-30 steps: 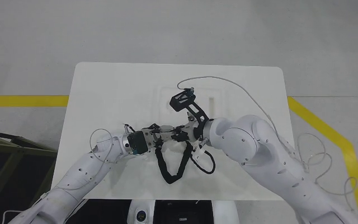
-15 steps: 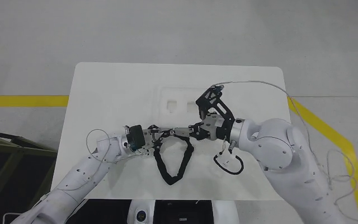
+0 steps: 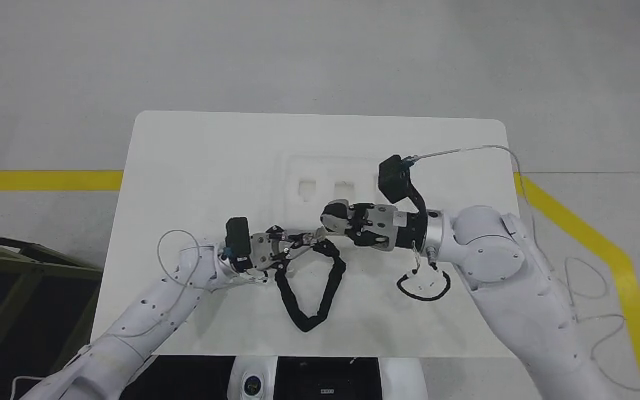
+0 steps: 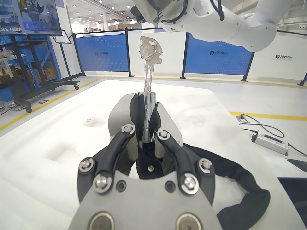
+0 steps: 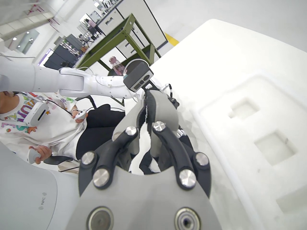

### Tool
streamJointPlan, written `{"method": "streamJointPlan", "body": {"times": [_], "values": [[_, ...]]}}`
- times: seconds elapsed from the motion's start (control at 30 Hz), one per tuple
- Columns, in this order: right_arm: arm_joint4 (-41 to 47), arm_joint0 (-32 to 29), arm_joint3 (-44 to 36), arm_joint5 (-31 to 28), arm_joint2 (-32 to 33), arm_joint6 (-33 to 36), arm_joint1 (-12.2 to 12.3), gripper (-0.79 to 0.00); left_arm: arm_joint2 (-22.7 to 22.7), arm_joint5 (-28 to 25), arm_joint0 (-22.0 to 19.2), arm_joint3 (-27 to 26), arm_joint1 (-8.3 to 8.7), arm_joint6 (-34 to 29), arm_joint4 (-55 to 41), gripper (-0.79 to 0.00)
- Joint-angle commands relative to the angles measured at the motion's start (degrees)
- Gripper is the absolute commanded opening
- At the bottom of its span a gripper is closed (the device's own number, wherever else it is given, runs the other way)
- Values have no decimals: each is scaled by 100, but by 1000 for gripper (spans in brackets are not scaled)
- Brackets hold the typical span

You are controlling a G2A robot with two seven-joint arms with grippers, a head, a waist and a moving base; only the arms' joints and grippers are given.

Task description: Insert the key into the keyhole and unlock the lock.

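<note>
The left gripper (image 4: 145, 110) holds its fingers clamped on the chrome cylinder (image 4: 146, 123) of the black chain lock (image 3: 305, 302), over the middle of the white surface (image 3: 200, 160). The key (image 4: 150, 56) stands seated in the cylinder's end, its head free. The right gripper (image 3: 330, 214), fingers closed together, hovers just right of the key.

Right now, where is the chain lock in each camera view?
Top view: chain lock hangs from the left gripper, looping on the table toward the robot.
Left wrist view: its silver cylinder is clamped in the left gripper, key standing in it.
Right wrist view: black chain glimpsed between the right gripper's finger bases.
Shared landmark: the foam tray's square recesses.
</note>
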Motion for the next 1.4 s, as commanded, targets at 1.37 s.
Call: {"method": "streamJointPlan", "body": {"times": [1.37], "values": [[307, 609, 1134, -554, -583, -468, -131, -785, 745, 37, -296, -50, 166, 34, -1108, -785]]}}
